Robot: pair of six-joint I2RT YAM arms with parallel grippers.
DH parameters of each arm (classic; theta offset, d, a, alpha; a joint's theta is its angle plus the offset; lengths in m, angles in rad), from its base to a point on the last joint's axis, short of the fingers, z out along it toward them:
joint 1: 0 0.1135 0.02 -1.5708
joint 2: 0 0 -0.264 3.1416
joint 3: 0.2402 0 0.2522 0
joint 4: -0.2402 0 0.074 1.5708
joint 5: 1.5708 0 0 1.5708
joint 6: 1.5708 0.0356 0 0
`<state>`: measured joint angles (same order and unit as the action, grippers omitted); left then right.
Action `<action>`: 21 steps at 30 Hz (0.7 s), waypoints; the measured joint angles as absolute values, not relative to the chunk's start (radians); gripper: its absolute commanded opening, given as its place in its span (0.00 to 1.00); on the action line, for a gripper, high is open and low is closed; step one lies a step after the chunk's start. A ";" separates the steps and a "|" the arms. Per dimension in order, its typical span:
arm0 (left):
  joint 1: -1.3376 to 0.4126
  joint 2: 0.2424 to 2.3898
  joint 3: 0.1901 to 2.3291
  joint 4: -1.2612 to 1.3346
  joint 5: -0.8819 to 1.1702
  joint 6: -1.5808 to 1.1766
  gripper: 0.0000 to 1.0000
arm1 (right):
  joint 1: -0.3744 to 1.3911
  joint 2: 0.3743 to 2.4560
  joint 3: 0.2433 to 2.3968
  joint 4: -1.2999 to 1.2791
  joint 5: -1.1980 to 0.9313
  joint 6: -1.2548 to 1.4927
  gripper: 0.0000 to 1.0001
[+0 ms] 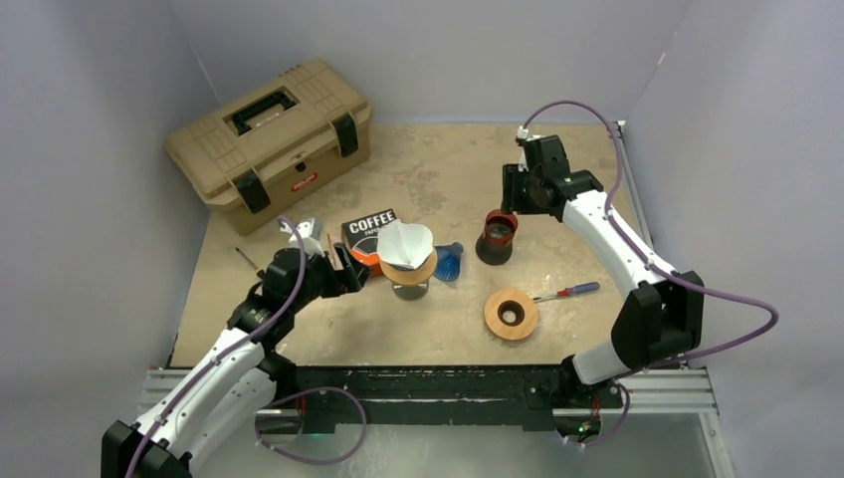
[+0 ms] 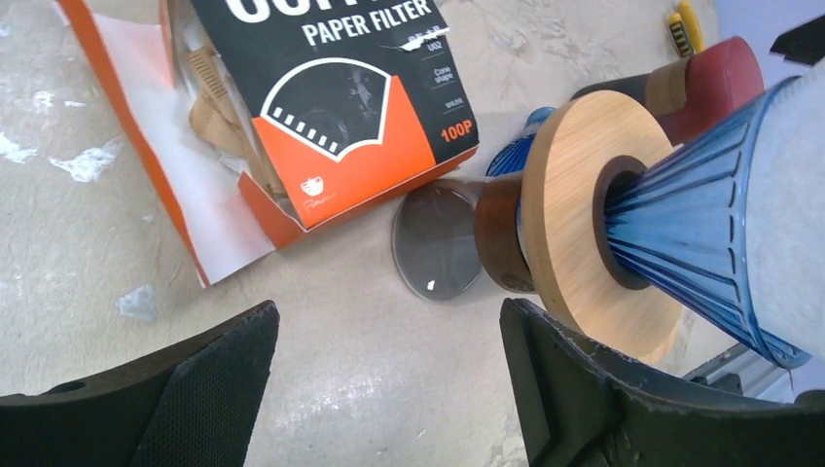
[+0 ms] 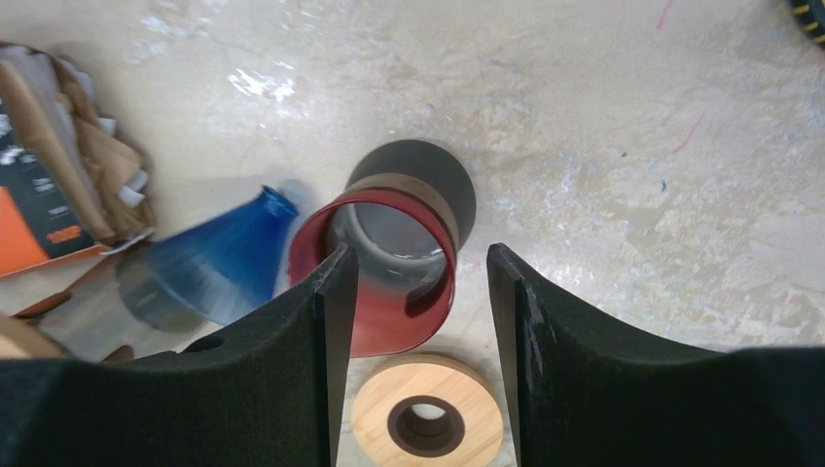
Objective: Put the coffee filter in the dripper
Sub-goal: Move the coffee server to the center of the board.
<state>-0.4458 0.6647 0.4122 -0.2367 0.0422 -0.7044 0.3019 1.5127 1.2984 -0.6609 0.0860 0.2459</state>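
Left wrist view: left gripper fingers are spread wide, grasping nothing, with bare table between them. Just beside one finger stands the dripper, a blue cone on a wooden collar over a glass. The white filter already sits in its mouth, standing proud of the rim. Right gripper jaws are parted and empty above a red-collared glass.

Risks:
- The stack looks top-heavy, and a sideways sweep of the left arm would strike the collar and topple it.
- The filter appears light and loosely seated, so any knock could tip it out.
- The right arm, if lowered, would clip the red glass.
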 measured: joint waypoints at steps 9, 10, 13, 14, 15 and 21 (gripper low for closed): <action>-0.522 0.686 0.388 -0.147 0.109 -0.596 0.76 | 0.302 1.433 1.295 -0.603 0.034 0.251 0.57; -0.531 0.667 0.376 -0.138 0.109 -0.586 0.75 | 0.302 1.433 1.295 -0.600 0.031 0.251 0.58; -0.569 0.601 0.334 -0.112 0.109 -0.572 0.73 | 0.302 1.433 1.292 -0.594 0.007 0.251 0.60; -0.577 0.579 0.318 -0.101 0.108 -0.567 0.71 | 0.302 1.433 1.290 -0.589 0.000 0.252 0.60; -0.583 0.564 0.304 -0.089 0.104 -0.562 0.69 | 0.302 1.433 1.288 -0.585 -0.010 0.251 0.61; -0.616 0.569 0.263 -0.011 0.079 -0.537 0.61 | 0.302 1.433 1.275 -0.562 -0.066 0.253 0.62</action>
<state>-0.6155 0.5694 0.2630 -0.0113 0.0788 -0.5369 0.3019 1.4326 1.2751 -0.5625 -0.0658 0.2531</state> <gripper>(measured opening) 0.633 0.617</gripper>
